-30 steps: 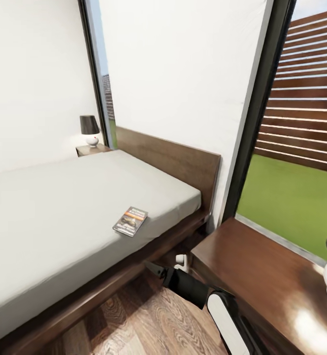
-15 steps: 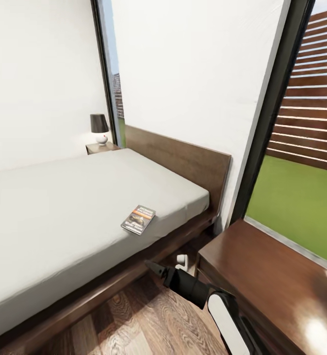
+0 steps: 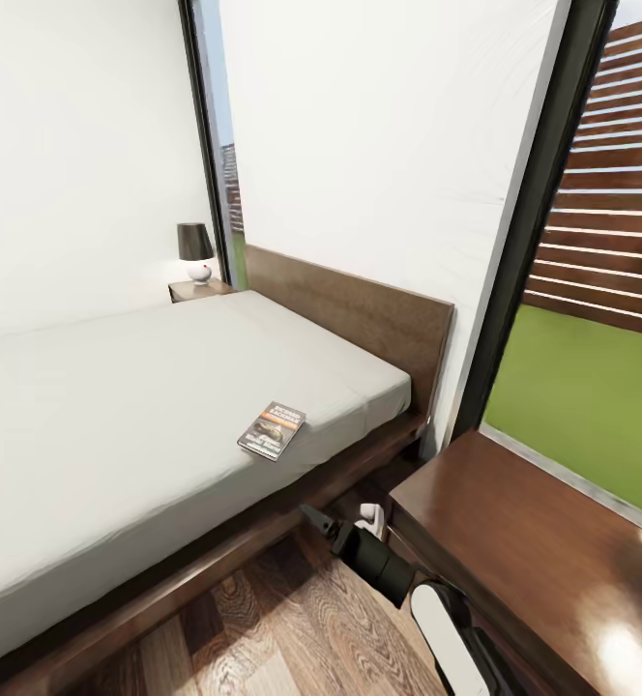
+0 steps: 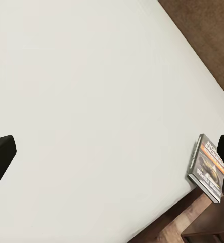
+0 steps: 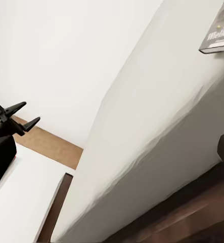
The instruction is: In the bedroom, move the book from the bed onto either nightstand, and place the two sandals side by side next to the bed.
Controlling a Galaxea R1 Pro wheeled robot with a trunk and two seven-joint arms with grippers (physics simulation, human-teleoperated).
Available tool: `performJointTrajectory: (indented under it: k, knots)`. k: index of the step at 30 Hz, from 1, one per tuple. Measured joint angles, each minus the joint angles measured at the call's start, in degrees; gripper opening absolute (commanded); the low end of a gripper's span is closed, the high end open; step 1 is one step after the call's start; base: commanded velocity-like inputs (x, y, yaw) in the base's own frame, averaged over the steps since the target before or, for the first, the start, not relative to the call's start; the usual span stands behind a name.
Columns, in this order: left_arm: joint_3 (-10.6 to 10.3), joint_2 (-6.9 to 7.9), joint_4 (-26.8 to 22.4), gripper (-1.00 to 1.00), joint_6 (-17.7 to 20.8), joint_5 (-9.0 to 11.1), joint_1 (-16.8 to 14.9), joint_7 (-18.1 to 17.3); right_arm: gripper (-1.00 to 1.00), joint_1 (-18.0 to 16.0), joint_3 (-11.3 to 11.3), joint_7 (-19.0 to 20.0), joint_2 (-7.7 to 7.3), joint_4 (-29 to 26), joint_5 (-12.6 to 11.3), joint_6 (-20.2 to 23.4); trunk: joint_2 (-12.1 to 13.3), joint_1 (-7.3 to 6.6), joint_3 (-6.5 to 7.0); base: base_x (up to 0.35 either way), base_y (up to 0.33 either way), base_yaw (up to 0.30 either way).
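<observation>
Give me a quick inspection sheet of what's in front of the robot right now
Surface: grey mattress of the bed, flat and mostly bare.
Job's things: book flat near the mattress edge; near nightstand beside the headboard; far nightstand across the bed.
Clutter: lamp on the far nightstand.
Grippers: right claw low over the wood floor by the bed frame, state unclear; left claw open over the mattress.
Cables: nothing seen.
Surroundings: white walls, black-framed window, fence, lawn.
</observation>
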Motion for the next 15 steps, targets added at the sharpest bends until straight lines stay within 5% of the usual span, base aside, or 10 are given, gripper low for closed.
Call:
performJointTrajectory:
  k: [7, 15]
  knots:
    - [0.1, 0.0, 0.0, 1.0, 0.0, 0.0, 0.0, 0.0, 1.0, 0.0, -1.1, -5.8, -0.05, 0.3, -6.5, -0.5, 0.0, 0.0, 0.0, 0.0, 0.0, 0.0]
    - [0.0, 0.0, 0.0, 1.0, 0.0, 0.0, 0.0, 0.0, 1.0, 0.0, -1.1, -8.9, -0.06, 0.3, -8.3, -0.5, 0.0, 0.0, 0.0, 0.0, 0.0, 0.0]
